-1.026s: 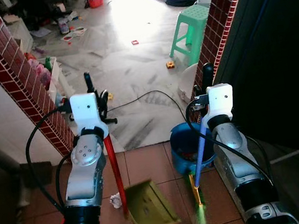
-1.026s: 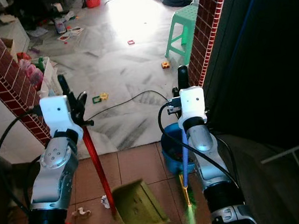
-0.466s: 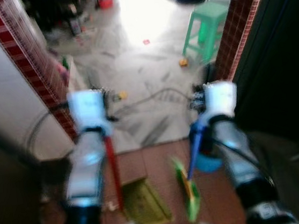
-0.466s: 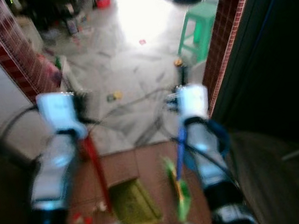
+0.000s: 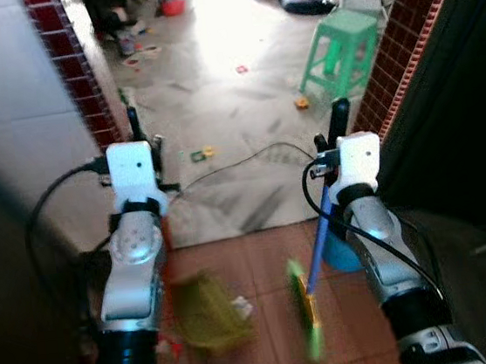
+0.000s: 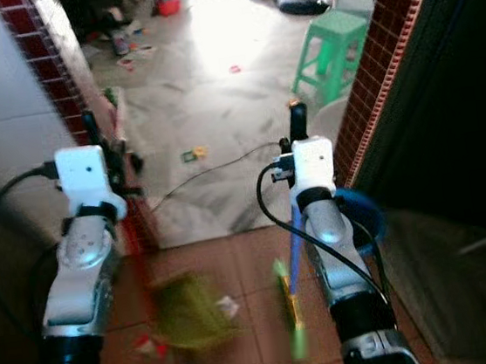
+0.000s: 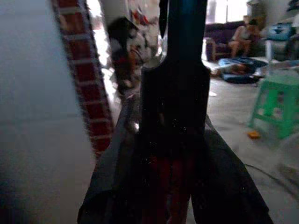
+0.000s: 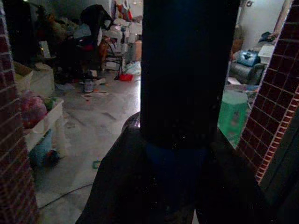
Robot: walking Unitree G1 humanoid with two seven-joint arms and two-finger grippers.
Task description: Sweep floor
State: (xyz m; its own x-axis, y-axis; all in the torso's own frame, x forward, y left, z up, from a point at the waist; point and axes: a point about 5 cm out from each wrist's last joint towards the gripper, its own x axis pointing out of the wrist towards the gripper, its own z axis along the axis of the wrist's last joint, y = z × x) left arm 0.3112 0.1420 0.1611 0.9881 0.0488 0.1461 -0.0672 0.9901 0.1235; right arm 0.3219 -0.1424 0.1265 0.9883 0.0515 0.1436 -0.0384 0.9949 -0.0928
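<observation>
My left gripper is shut on the red handle of an olive-yellow dustpan, which hangs blurred low over the terracotta tiles. On the other side, my right gripper is shut on the blue broom handle. That handle slants down to the green broom head near the floor. A crumpled white scrap lies beside the dustpan. Small toys and bits are scattered over the pale marble floor beyond the tiles.
A red brick pillar and a white wall stand close on my left; another brick pillar and a dark panel are on my right. A blue bucket sits behind my right arm. A black cable crosses the floor. A green stool stands ahead.
The whole view has swung and blurred as the camera moved; the left wall now looms closer. Dustpan and broom head swing below. Both grippers keep their hold.
</observation>
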